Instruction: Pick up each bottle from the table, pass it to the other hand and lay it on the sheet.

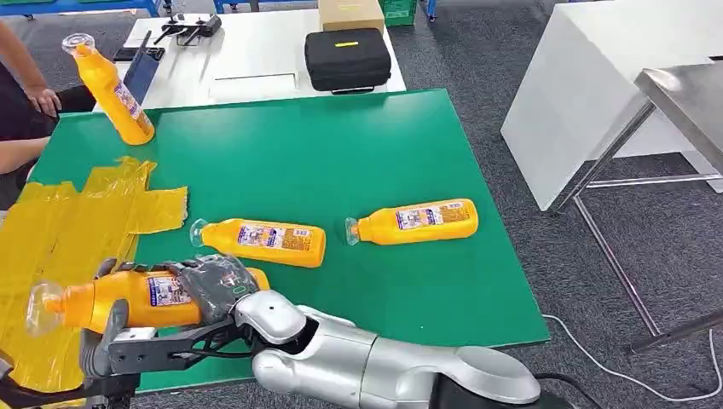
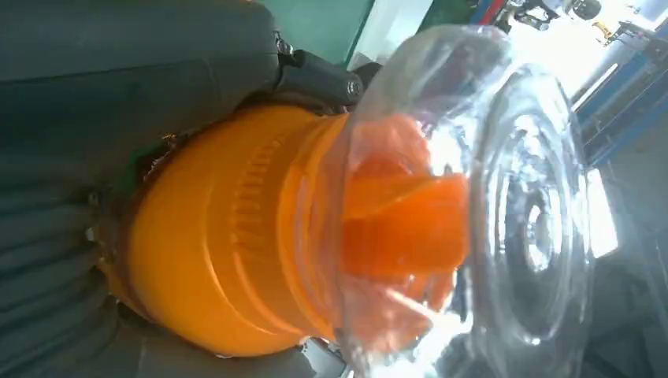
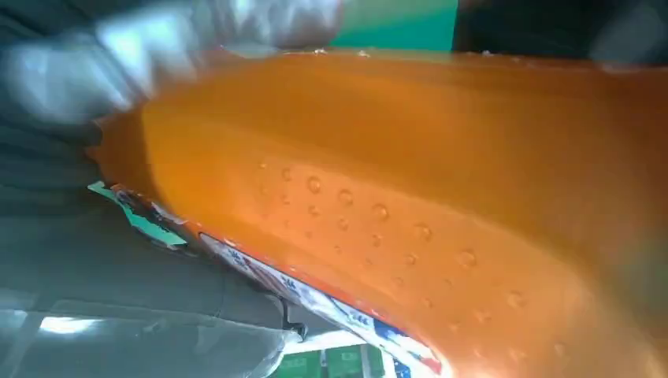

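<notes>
An orange bottle (image 1: 128, 298) with a clear cap (image 1: 41, 307) hangs on its side over the yellow sheet (image 1: 60, 230) at the near left. My right hand (image 1: 213, 285) grips its labelled body (image 3: 410, 197). My left hand (image 1: 115, 341) wraps the bottle from below near the shoulder (image 2: 228, 236), just behind the clear cap (image 2: 504, 213). Two more orange bottles lie on the green mat (image 1: 341, 145), one in the middle (image 1: 264, 241) and one to its right (image 1: 418, 221). Another bottle (image 1: 111, 89) stands at the mat's far left corner.
A person's arm (image 1: 26, 85) rests at the far left edge, near the standing bottle. Behind the mat a white table (image 1: 256, 51) carries a black case (image 1: 347, 58) and a cardboard box (image 1: 349, 13). A metal table (image 1: 682, 94) stands at the right.
</notes>
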Available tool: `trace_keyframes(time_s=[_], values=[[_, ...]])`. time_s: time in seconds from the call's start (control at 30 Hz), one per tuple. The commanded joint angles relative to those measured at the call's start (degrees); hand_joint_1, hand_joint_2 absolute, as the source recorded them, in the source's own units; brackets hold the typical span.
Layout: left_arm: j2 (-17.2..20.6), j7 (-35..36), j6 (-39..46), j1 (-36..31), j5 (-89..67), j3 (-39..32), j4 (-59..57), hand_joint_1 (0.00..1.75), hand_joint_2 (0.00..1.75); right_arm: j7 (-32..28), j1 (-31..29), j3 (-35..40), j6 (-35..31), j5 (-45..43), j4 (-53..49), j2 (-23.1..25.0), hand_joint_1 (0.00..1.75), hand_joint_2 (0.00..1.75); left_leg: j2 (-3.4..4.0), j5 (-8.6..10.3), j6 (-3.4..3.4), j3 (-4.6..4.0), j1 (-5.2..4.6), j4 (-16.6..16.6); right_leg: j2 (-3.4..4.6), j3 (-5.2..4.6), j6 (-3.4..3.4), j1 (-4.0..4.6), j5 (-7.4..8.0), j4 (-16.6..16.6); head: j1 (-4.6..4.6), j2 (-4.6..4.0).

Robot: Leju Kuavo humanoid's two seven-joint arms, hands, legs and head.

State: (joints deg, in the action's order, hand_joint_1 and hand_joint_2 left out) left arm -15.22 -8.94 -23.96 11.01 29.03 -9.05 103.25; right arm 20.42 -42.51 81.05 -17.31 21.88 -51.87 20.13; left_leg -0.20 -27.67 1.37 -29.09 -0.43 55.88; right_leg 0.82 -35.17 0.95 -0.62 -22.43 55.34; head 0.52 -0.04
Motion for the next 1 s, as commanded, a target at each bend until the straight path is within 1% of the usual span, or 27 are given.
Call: trace_keyframes(time_s=[0.03, 0.13, 0.2, 0.23, 0.27, 0.3, 0.33, 0.37, 0.4, 0.43, 0.47, 0.5, 0.57, 0.63, 0.67, 0.7, 0.73, 0.77, 0.8, 0.87, 0.93, 0.97, 1.0], values=[[1.88, -1.49, -0.28, -4.99, -1.63, 7.53, -2.92, 1.75, 1.75, 0.75, -1.02, 3.86, 0.69, -1.12, 6.36, -0.13, 1.75, 1.75, -0.27, 0.04, -0.07, 0.05, 0.05, -0.04, -0.32, 0.15, -0.02, 0.05, -0.05, -0.05, 0.02, 0.00], [1.56, -1.73, -0.24, -4.99, -1.77, 7.30, -2.38, 1.75, 1.75, 1.09, -1.20, 4.07, 1.23, -0.99, 6.14, -0.13, 1.75, 1.75, -0.37, 0.01, -0.13, 0.12, 0.12, -0.01, -0.45, 0.27, -0.04, 0.13, -0.08, -0.07, 0.02, 0.00], [1.56, -1.73, -0.24, -4.99, -1.77, 7.30, -2.38, 1.75, 1.75, 1.09, -1.20, 4.07, 1.23, -0.99, 6.14, -0.13, 1.75, 1.75, -0.27, 0.02, -0.08, 0.05, 0.07, -0.01, -0.31, 0.15, -0.02, 0.08, -0.05, -0.06, 0.02, 0.00], [1.16, -2.01, 0.05, -4.95, -1.85, 6.53, -1.89, 1.75, 1.75, 1.61, -1.85, 5.09, 1.98, 0.95, 6.23, -0.13, 1.75, 1.75, -0.36, 0.00, -0.13, 0.14, 0.13, -0.01, -0.44, 0.29, -0.04, 0.15, -0.09, -0.08, 0.02, 0.00], [0.96, -2.19, 0.08, -4.94, -1.94, 5.92, -1.65, 1.75, 1.75, 1.41, -1.59, 4.43, 3.44, 0.90, 6.14, -0.13, 0.00, 1.75, -0.30, 0.01, -0.09, 0.08, 0.08, -0.01, -0.36, 0.20, -0.03, 0.10, -0.07, -0.06, 0.00, 0.00], [0.94, -2.24, 0.04, -4.89, -1.98, 5.69, -1.55, 1.75, 1.75, 1.49, -1.88, 4.52, 3.62, 1.45, 6.19, -0.13, 0.00, 1.75, -0.27, 0.01, -0.08, 0.06, 0.07, 0.00, -0.32, 0.16, -0.03, 0.09, -0.06, -0.04, 0.00, 0.00], [0.80, -2.62, 0.31, -4.74, -2.56, 4.69, -1.15, 1.75, 1.75, 0.86, -1.77, 3.40, 2.64, 0.97, 6.07, -0.13, 0.00, 0.00, -0.22, 0.02, -0.07, 0.04, 0.03, -0.02, -0.27, 0.12, -0.02, 0.05, -0.05, -0.03, 0.02, 0.00], [0.54, -4.10, 1.33, -4.10, -4.16, 3.14, -0.19, 1.75, 1.75, -0.15, -2.62, 2.77, 1.30, 0.81, 6.59, -0.13, 0.00, 0.00, -0.25, 0.00, -0.10, 0.05, 0.09, 0.01, -0.30, 0.17, -0.03, 0.10, -0.06, -0.05, 0.00, 0.00], [0.65, -4.02, 0.90, -3.74, -4.14, 2.44, 0.32, 1.75, 1.75, -0.58, -3.19, 2.45, 1.64, 0.32, 6.88, -0.13, 0.00, 0.00, -0.18, 0.01, -0.08, 0.03, 0.05, -0.01, -0.23, 0.11, -0.02, 0.06, -0.04, -0.04, 0.02, 0.00], [0.17, -4.72, 1.01, -3.52, -4.82, 0.92, 0.82, 1.75, 1.75, -2.17, -3.53, 1.30, 0.23, -1.61, 7.21, -0.13, 0.00, 0.00, -0.15, 0.01, -0.07, 0.01, 0.05, 0.01, -0.18, 0.08, -0.02, 0.07, -0.03, -0.03, 0.02, 0.00], [-0.10, -5.49, 1.22, -3.32, -5.50, -0.34, 1.32, 1.75, 1.75, -3.41, -4.24, 0.52, -0.84, -2.65, 7.81, -0.13, 0.00, 0.00, -0.23, -0.07, -0.17, 0.15, 0.17, 0.05, -0.32, 0.28, -0.06, 0.19, -0.10, -0.04, 0.00, 0.00], [-0.03, -5.45, 0.73, -3.15, -5.42, -0.88, 1.60, 1.75, 1.75, -4.05, -4.84, 0.14, -0.47, -3.20, 8.30, -0.13, 0.00, 0.00, -0.16, -0.02, -0.10, 0.04, 0.09, 0.04, -0.22, 0.14, -0.03, 0.10, -0.06, -0.01, 0.00, 0.00], [-0.67, -6.40, 1.26, -2.88, -6.63, -2.77, 2.31, 1.75, 1.75, -5.87, -5.34, -1.92, -3.57, -4.35, 9.23, -0.13, 0.00, 0.00, -0.15, -0.06, -0.14, 0.07, 0.13, 0.08, -0.23, 0.18, -0.05, 0.14, -0.08, 0.01, 0.00, 0.00], [-0.96, -6.92, 1.36, -2.58, -7.39, -4.03, 2.93, 1.75, 1.75, -7.13, -5.88, -3.70, -4.85, -4.76, 10.26, -0.13, 0.00, 0.00, -0.08, -0.02, -0.08, -0.01, 0.08, 0.05, -0.13, 0.07, -0.02, 0.08, -0.03, 0.01, -0.02, 0.00], [-1.32, -7.21, 1.21, -2.55, -7.78, -4.91, 3.18, 1.75, 1.75, -9.09, -5.81, -5.77, -6.07, -5.22, 10.81, -0.13, 0.00, 0.00, -0.09, -0.05, -0.12, 0.03, 0.11, 0.07, -0.15, 0.13, -0.04, 0.11, -0.06, 0.02, 0.02, 0.00], [-1.62, -7.65, 1.70, -2.57, -8.68, -5.51, 3.43, 1.75, 1.75, -9.80, -5.91, -6.64, -6.77, -4.94, 11.22, -0.13, 0.00, 0.00, -0.09, -0.09, -0.16, 0.12, 0.16, 0.08, -0.18, 0.23, -0.05, 0.17, -0.08, 0.01, 0.00, 0.00], [-1.79, -7.82, 1.68, -2.49, -8.93, -5.90, 3.70, 1.75, 1.75, -10.37, -6.10, -7.65, -6.75, -4.64, 11.62, -0.13, 0.00, 0.00, -0.07, -0.01, -0.08, -0.04, 0.09, 0.05, -0.10, 0.06, -0.02, 0.08, -0.01, 0.00, 0.00, 0.00], [-2.58, -9.31, 2.96, -2.48, -11.31, -7.14, 4.45, 1.75, 1.75, -11.82, -5.77, -10.26, -7.23, -3.52, 11.45, -0.13, 0.00, 0.00, -0.08, -0.06, -0.12, 0.04, 0.13, 0.07, -0.15, 0.15, -0.04, 0.12, -0.06, 0.02, 0.00, 0.00], [-2.58, -9.56, 3.17, -2.43, -11.70, -7.44, 4.73, 1.75, 1.75, -12.12, -5.95, -11.05, -7.16, -3.19, 11.40, -0.13, 0.00, 0.00, -0.17, -0.03, -0.09, 0.01, 0.09, 0.06, -0.20, 0.13, -0.03, 0.07, -0.05, 0.03, 0.00, 0.00], [-3.15, -12.46, 6.12, -2.60, -16.77, -8.87, 6.18, 1.75, 1.75, -13.78, -5.09, -14.94, -7.75, -0.79, 10.41, -0.13, 0.00, 0.00, 0.02, -0.10, -0.12, 0.05, 0.16, 0.09, -0.02, 0.14, -0.04, 0.12, -0.05, 0.04, 0.00, 0.00], [-3.32, -14.71, 8.95, -2.85, -22.02, -9.43, 7.50, 1.75, 1.75, -16.48, -3.87, -19.40, -7.97, 1.95, 8.89, -0.13, 0.00, 0.00, -0.07, -0.04, -0.08, -0.03, 0.11, 0.06, -0.09, 0.06, -0.02, 0.05, -0.03, 0.04, 0.00, 0.00], [-3.61, -17.20, 12.78, -2.94, -27.86, -9.42, 8.68, 1.75, 1.75, -18.14, -1.73, -25.13, -7.79, 6.83, 6.68, -0.13, 0.00, 0.00, -0.09, -0.09, -0.12, 0.04, 0.17, 0.09, -0.14, 0.16, -0.05, 0.11, -0.08, 0.05, -0.02, 0.00], [-3.54, -17.37, 13.68, -2.82, -29.15, -9.00, 9.28, 1.75, 1.75, -18.87, -0.15, -28.96, -5.83, 10.45, 4.59, -0.14, 0.00, 0.00, -0.13, -0.05, -0.10, -0.02, 0.15, 0.07, -0.16, 0.11, -0.04, 0.09, -0.05, 0.03, 0.00, 0.00]])
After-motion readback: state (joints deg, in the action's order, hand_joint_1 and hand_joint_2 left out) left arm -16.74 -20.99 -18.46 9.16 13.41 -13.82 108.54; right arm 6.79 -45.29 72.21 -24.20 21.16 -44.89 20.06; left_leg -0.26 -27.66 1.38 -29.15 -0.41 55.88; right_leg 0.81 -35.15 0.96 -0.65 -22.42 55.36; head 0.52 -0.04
